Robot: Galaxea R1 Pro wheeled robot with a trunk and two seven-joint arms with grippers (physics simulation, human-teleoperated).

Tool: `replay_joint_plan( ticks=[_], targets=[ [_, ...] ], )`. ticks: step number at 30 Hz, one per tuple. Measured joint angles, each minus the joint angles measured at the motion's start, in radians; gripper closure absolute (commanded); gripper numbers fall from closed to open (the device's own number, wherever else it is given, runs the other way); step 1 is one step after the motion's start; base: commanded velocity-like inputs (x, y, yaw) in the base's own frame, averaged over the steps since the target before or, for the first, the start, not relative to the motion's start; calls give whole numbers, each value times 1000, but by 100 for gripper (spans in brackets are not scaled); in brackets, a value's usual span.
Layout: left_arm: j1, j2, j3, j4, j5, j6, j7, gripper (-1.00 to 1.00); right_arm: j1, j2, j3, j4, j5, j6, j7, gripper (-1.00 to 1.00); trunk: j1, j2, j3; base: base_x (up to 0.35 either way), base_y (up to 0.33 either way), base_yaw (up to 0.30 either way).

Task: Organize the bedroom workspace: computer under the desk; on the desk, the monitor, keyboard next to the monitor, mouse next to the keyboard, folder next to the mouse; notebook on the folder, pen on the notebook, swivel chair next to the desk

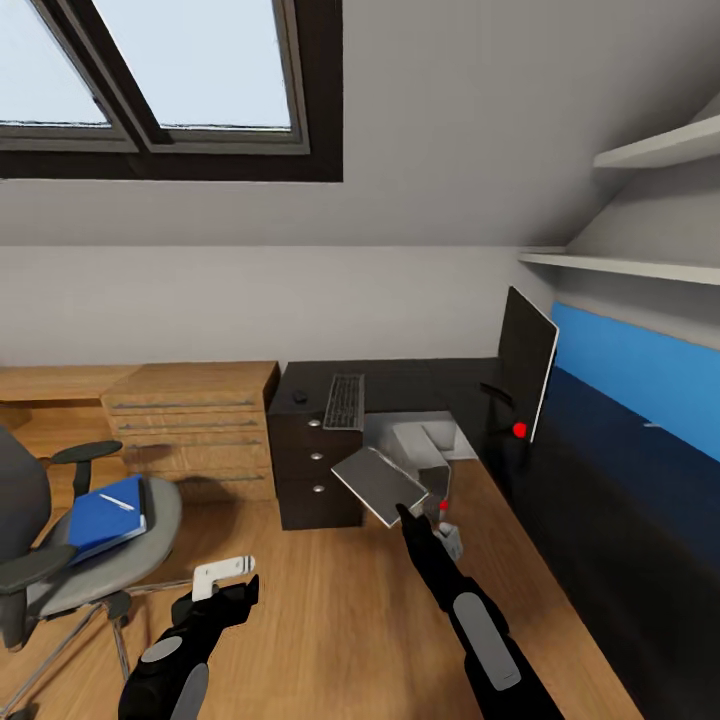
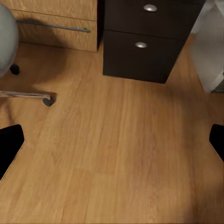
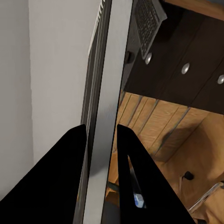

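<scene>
My right gripper (image 1: 407,514) (image 3: 101,128) is shut on the silver edge of the grey notebook (image 1: 383,486) (image 3: 105,93), which hangs tilted above the floor in front of the desk (image 1: 470,385). On the black top lie the keyboard (image 1: 345,401) (image 3: 149,17) and, left of it, the mouse (image 1: 299,396); the monitor (image 1: 526,366) stands at the right. On the swivel chair's seat (image 1: 150,540) rests the blue folder (image 1: 100,520) with a white pen (image 1: 118,502) on it. Low above the floor, my left gripper (image 1: 226,578) (image 2: 112,140) is open.
A black three-drawer unit (image 1: 316,460) (image 2: 144,46) stands under the desk's left end, with a light wood cabinet (image 1: 195,420) beside it. The chair's chrome base (image 2: 32,96) reaches toward my left arm. Bare wood floor (image 1: 330,620) lies between the arms. Shelves (image 1: 650,150) hang at the right.
</scene>
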Motion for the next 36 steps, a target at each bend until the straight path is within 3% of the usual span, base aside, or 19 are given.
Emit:
replay_joint_plan(
  ticks=[28,36],
  targets=[
    [0,0,0,5,0,0,0,-100,0,-5,-5,-4,0,0,4,100,0,0,0,317,84,23],
    [0,0,-2,5,1,0,0,-100,0,-5,-7,-3,5,-3,53,100,0,0,0,319,48,0]
  ],
)
